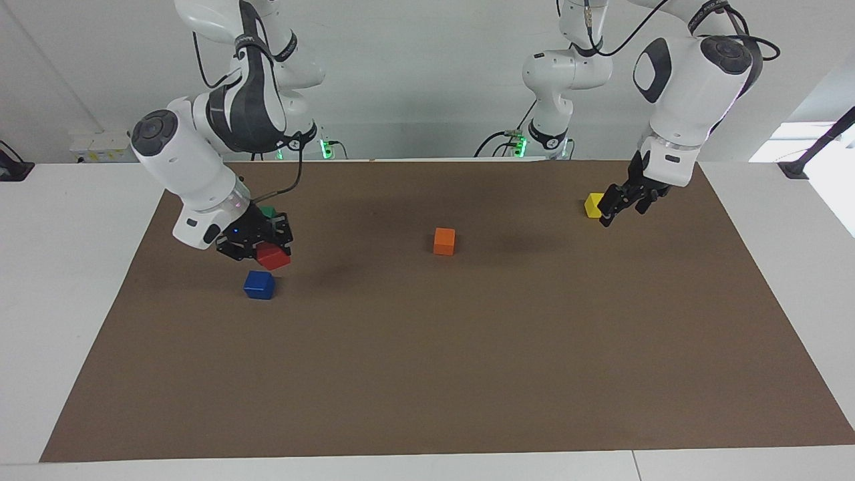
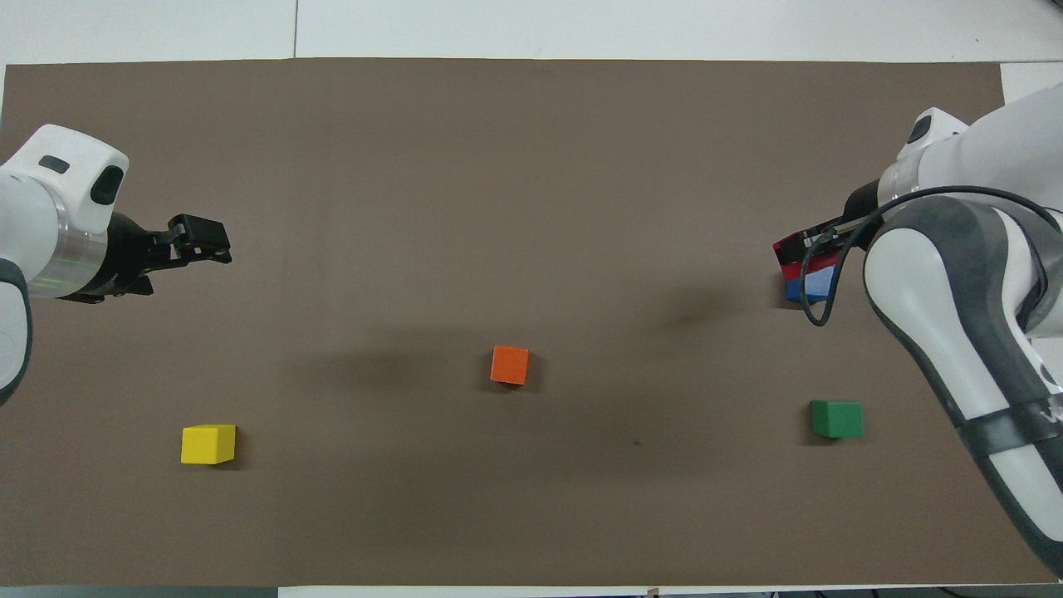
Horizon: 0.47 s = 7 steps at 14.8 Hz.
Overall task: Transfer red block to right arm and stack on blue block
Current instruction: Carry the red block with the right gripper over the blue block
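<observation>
Cubes are sitting scattered on a matte brown mat covering the white counter [image 1: 80,321], and in the facing view the right hand [image 1: 262,244] is holding the red block [image 1: 274,256] clamped between its black fingers, in the air just above the blue block [image 1: 259,284], which is lying at about eight o'clock from the mat's middle. The red block is tilting slightly and not yet touching the blue one, so the stacking looks near but unfinished. The left hand [image 1: 618,204] is waiting over the yellow cube [image 1: 593,205] at two o'clock; its fingers are wide apart. All the cubes are glossy, sharp-edged and alike in size; the orange cube [image 1: 444,241] is resting at the centre. In the overhead view the red block [image 2: 804,256] is leaving most of the blue block [image 2: 810,286] at three o'clock in view, suggesting incomplete alignment, while the green cube [image 2: 837,419] is lying at four o'clock, nearer to the robots.
</observation>
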### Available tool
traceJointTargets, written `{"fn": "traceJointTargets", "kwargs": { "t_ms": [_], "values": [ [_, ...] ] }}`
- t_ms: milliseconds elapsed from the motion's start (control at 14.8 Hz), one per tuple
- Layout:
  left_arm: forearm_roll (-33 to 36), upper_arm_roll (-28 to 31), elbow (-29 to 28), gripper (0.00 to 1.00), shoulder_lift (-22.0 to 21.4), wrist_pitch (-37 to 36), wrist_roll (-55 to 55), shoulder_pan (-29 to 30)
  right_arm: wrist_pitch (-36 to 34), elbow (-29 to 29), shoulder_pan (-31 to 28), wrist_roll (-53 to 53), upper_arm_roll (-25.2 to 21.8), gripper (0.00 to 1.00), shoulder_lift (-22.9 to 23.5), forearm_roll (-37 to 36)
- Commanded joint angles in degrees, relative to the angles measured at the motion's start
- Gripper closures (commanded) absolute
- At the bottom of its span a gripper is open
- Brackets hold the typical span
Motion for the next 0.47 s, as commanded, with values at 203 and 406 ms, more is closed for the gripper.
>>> {"fn": "traceJointTargets", "kwargs": {
  "t_ms": [203, 406],
  "values": [
    [3.49, -0.15, 3.77, 0.0, -2.67, -8.5, 4.4, 1.53, 6.05, -3.78, -1.43, 14.01, 0.7, 1.0, 0.14, -9.48],
    [3.4, -0.15, 3.07, 0.0, -3.39, -9.47, 4.22, 1.53, 10.01, -8.8, -3.72, 13.15, 0.7, 1.0, -0.91, -9.57]
  ]
}}
